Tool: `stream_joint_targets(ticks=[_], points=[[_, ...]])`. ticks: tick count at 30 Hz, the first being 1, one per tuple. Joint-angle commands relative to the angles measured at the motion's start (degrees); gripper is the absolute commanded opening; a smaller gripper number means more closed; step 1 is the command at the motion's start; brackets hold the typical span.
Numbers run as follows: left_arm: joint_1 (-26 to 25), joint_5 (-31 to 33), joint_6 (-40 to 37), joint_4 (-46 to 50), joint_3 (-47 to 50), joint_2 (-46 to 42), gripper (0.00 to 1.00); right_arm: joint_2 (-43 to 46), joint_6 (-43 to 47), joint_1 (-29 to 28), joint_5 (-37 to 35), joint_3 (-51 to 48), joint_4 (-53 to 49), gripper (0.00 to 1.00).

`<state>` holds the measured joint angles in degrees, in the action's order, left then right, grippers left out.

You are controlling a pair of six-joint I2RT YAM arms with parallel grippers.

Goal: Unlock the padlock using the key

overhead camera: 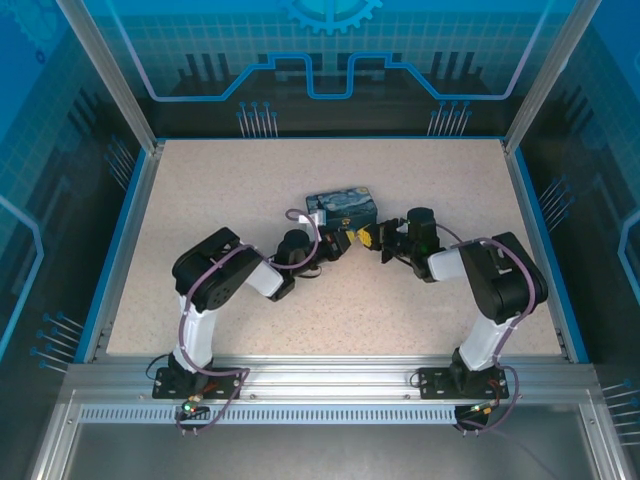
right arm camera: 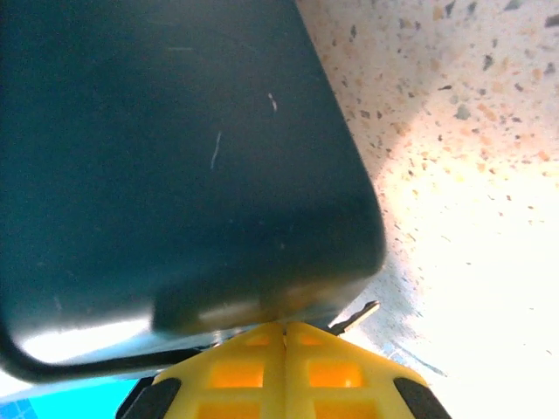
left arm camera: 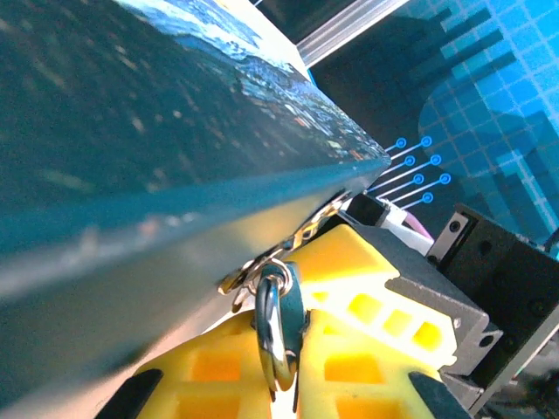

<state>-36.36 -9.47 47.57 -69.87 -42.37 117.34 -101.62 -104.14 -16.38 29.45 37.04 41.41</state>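
The small silvery padlock [left arm camera: 274, 330] hangs from a metal clasp [left arm camera: 262, 266] on the lower front edge of the dark-blue printed box [overhead camera: 340, 206]. My left gripper [left arm camera: 285, 367] is shut on the padlock, its yellow fingers [left arm camera: 205, 371] pressing on both sides of it. My right gripper [right arm camera: 286, 336] is shut on the key [right arm camera: 356, 315], whose thin grey tip sticks out to the right of the closed fingers, just under the box's rounded corner [right arm camera: 349, 253]. In the top view the left gripper [overhead camera: 340, 243] and right gripper [overhead camera: 369, 238] meet tip to tip at the box's near edge.
The box [left arm camera: 131, 131] looms close above both grippers. The right arm's yellow fingers and black body [left arm camera: 489, 279] sit just behind the padlock in the left wrist view. Speckled tabletop [overhead camera: 330, 310] spreads around, bounded by a blue rim [overhead camera: 110, 270] and enclosure walls.
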Motion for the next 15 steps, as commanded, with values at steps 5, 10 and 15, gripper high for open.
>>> stream_joint_targets(ticks=[5, 10, 15], points=[[-0.2, -8.92, 0.93, -2.22, 3.51, 2.1, 0.34, 1.35, 6.15, -1.89, 1.31, 2.82, -4.28, 0.0], [-0.21, -7.6, 7.16, -7.9, 7.68, 2.54, 0.54, 0.83, 8.95, -2.53, -0.4, 0.87, -4.58, 0.0], [-0.47, -6.12, 11.46, -10.27, 11.93, -0.48, 0.57, 1.29, 12.49, -3.45, -0.8, -1.33, -5.62, 0.0]])
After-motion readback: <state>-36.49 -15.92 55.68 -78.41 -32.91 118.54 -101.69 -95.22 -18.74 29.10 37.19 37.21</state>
